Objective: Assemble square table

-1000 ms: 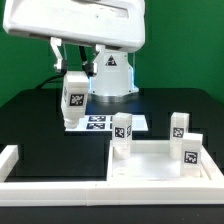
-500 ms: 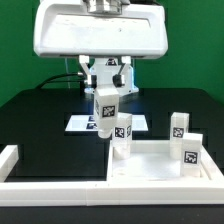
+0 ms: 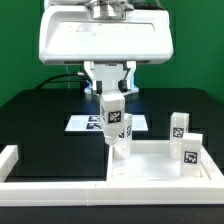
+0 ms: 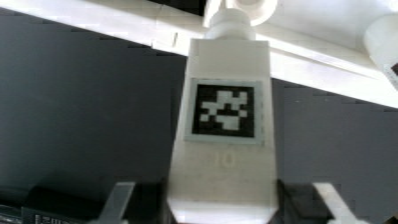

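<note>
Exterior and wrist views, leg insertion at a corner of the square table. Your fingers [image 3: 113,97] are clamped on a white tagged leg [image 3: 113,115], held upright at centre frame in front of and slightly left of another leg [image 3: 120,143] standing at the panel's upper-left corner; whether the two touch cannot be told. The tabletop panel [image 3: 150,166] lies in the lower right of the exterior view, with two more legs [image 3: 179,126] [image 3: 191,150] upright near its right edge. In the wrist view the held leg [image 4: 224,150] fills the centre, tag facing the camera, a finger [image 4: 121,198] visible on either side. To seat the part well, you should judge which socket is free, keep the leg vertical, and lower it squarely before turning. Mind the standing leg behind: it leaves little side clearance. The white border rail [image 3: 60,186] along the lower frame bounds the panel; open black desk [image 3: 40,120] lies at the left, and the marker board [image 3: 85,122] sits behind.
</note>
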`<state>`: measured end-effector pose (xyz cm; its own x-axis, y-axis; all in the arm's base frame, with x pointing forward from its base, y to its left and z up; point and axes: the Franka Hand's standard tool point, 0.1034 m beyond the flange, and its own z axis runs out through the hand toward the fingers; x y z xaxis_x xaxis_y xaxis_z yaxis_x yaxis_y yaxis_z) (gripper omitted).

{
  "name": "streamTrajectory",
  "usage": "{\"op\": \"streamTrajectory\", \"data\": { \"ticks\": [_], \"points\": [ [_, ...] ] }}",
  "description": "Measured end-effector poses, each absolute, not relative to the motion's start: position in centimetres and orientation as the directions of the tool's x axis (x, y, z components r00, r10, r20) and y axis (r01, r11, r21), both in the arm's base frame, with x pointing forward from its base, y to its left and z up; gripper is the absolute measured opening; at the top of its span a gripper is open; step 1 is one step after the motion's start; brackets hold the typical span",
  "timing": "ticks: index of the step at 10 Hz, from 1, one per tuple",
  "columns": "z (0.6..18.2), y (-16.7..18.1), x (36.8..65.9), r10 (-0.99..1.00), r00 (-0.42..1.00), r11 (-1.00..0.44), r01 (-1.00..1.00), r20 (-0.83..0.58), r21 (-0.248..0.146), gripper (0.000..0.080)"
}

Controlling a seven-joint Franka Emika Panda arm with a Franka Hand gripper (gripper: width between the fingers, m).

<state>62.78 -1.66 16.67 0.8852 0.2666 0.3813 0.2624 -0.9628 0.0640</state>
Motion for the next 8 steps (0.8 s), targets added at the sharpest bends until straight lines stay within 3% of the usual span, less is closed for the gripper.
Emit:
{"op": "streamTrajectory", "data": {
  "ticks": [1,3,6,8],
  "points": [
    [16.7,-1.9,62.7,0.260,0.883,-0.965,0.253,0.392,0.071,0.0285],
    [15.9,-3.9,59.7,0.191,0.849,-0.979,0.133,0.493,0.152,0.0285],
    [14.6,-3.3,59.1,0.045,0.844,-0.997,0.008,0.534,0.072,0.0285],
    [14.5,-3.4,59.0,0.044,0.845,-0.997,0.007,0.532,0.071,0.0285]
  ]
}}
